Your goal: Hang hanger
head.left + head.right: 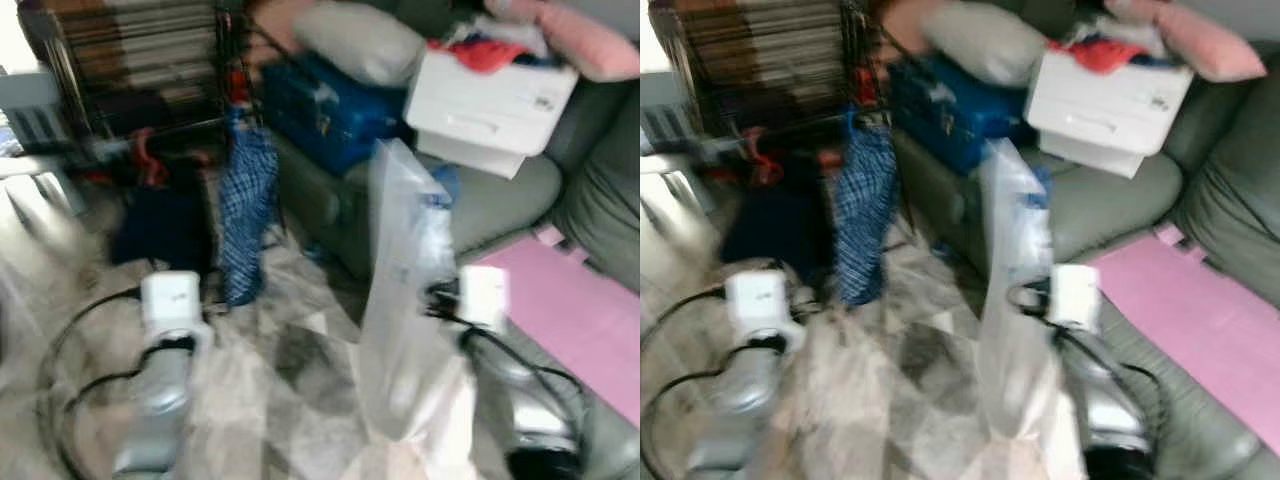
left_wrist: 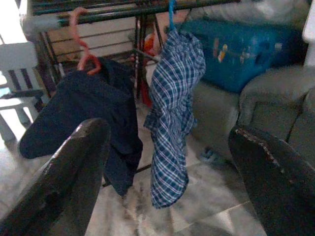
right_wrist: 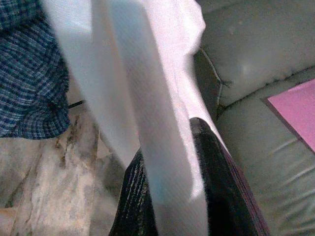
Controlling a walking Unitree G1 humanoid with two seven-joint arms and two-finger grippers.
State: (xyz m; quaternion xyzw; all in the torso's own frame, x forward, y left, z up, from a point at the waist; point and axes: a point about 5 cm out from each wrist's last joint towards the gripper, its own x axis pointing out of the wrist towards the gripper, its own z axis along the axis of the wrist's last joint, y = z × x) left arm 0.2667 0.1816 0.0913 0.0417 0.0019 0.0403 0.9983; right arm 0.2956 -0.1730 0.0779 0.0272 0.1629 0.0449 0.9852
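A dark drying rack point(image 2: 123, 10) stands ahead at the left. From it hang a navy garment point(image 2: 93, 108) on an orange hanger point(image 2: 81, 46) and a blue plaid shirt point(image 2: 172, 113) on a blue hanger point(image 2: 171, 10). My left gripper point(image 2: 167, 132) is open and empty, held low and facing the rack, well short of it. My right gripper point(image 3: 170, 147) is shut on a white plastic bag point(image 1: 405, 290), which it holds upright in front of the sofa. Whether a hanger is inside that bag cannot be made out. The head views are blurred.
A grey-green sofa point(image 1: 500, 200) on the right carries a blue suitcase point(image 1: 325, 105), a pillow, a white box point(image 1: 485, 105) with clothes and a pink sheet point(image 1: 575, 310). A white chair point(image 2: 19, 78) stands at the far left. Black cables point(image 1: 70, 340) run along my arms.
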